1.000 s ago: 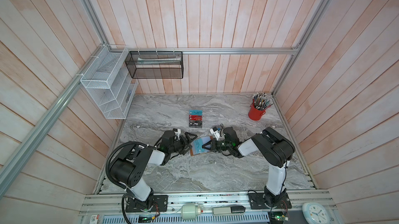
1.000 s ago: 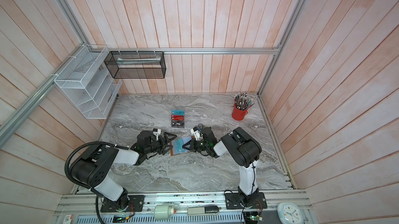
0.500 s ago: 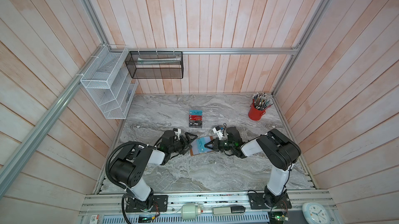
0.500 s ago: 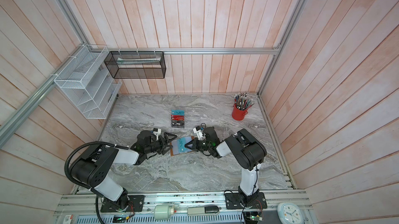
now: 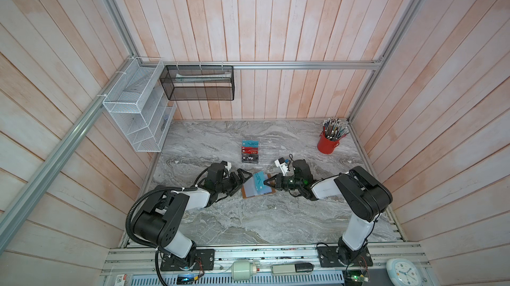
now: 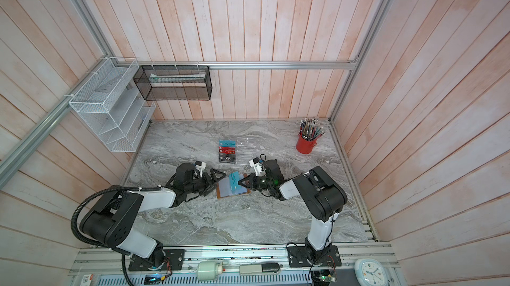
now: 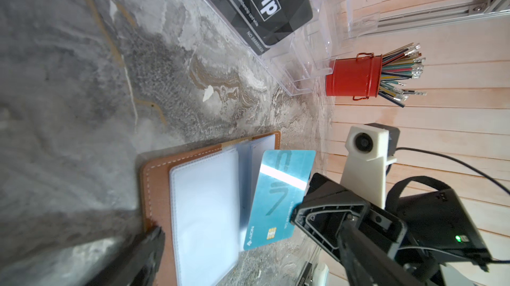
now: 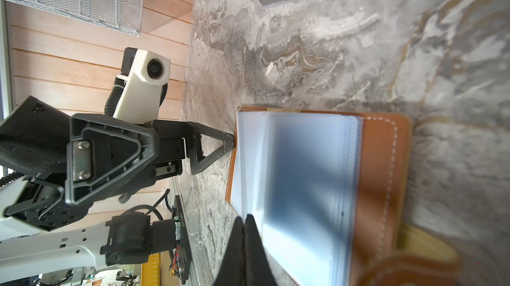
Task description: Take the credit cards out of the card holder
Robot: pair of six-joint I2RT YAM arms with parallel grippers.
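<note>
Card holder (image 5: 249, 190) (image 6: 225, 189) (image 7: 156, 188) (image 8: 378, 160): lies open and flat on the surface in the middle of the scene, between the two hands and nearer than the rack. The tan leather cover is down and the clear sleeves face up.
Teal card (image 5: 259, 182) (image 6: 234, 181) (image 7: 278, 196): sits tilted over the holder's right page. Its right edge is raised and its left edge is down at the sleeves. Whether it is wholly clear of its sleeve cannot be told.
Right hand (image 5: 266, 182) (image 6: 240, 183) (image 7: 303, 201) (image 8: 245, 221): reaches in from the right, low over the surface, closed and pinching the teal card by its right edge.
Left hand (image 5: 242, 184) (image 6: 217, 184): comes in from the left with jaws spread wide, gripping nothing. One fingertip (image 8: 220, 146) (image 7: 149, 248) touches the holder's left leather edge.
Cards in the rack: teal (image 5: 249, 143), red (image 5: 249, 149) and black (image 5: 250, 158) stand in a column from far to near, on the rack's left side.
Rack (image 5: 267, 150) (image 6: 245, 149): clear stepped acrylic, just beyond the holder and apart from it.
Pen cup (image 5: 327, 144) (image 6: 305, 145): red and full of pens, at the far right, well apart from the holder.
Surface (image 5: 248, 221): grey marble.
</note>
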